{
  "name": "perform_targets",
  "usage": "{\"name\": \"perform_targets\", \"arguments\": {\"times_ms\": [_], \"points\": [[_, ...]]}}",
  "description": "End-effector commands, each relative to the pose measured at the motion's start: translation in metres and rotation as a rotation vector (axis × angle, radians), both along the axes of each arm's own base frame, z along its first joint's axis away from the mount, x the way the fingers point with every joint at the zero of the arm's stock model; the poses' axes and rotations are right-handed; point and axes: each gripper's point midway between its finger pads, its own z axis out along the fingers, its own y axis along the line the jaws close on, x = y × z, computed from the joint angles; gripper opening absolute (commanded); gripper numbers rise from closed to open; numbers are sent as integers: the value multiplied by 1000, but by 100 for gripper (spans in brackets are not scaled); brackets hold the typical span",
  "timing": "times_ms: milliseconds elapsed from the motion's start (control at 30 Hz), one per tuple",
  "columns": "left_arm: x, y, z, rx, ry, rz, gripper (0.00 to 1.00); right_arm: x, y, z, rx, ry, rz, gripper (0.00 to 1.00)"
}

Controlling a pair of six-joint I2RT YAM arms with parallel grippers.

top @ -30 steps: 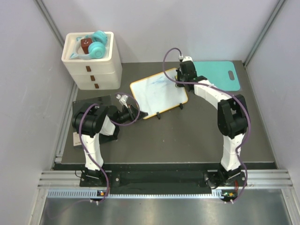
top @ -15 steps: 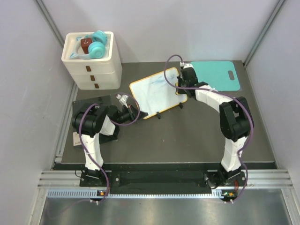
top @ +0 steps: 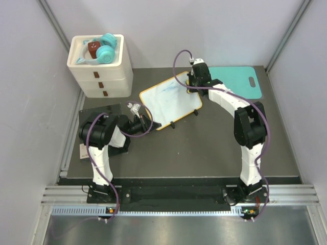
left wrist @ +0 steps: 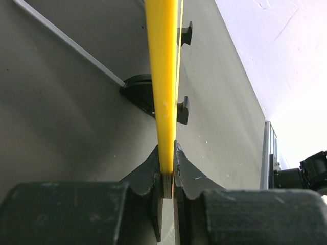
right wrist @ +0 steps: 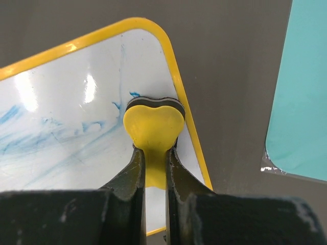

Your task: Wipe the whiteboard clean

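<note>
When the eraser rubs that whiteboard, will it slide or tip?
Probably stiff: the whiteboard shows a straight edge in the left tool. Likely light and apt to slide on its small feet, so clamping seems needed. Its glossy face looks slippery under the eraser.

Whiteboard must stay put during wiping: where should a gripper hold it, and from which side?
Pinch the whiteboard's thin frame at its left edge, coming from the left, as the left gripper does: the rim fits between fingers, leaving the face free.

We see bare table [top: 194, 153] in front of the whiteboard [top: 171, 101]; drawer unit [top: 100, 71] blocks far left, teal mat [top: 237, 81] lies flat right.
</note>
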Motion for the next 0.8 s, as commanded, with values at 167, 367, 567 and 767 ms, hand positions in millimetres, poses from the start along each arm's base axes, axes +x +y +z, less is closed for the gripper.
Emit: {"name": "perform_targets", "arguments": {"times_ms": [167,367,567,767], "points": [[1,-3,12,5,-101,-18,0,6,61,34,122,-53,197,0],[0,-4,12,6,-103,-21,0,-35,119,2,53,-3,324,0],[0,-4,12,7,-102,-21,0,-75,165,-23,-1,10,404,0],[-1,-3,12,7,-104,-18,0,-39,111,-26,-89,-24,161,0]]}}
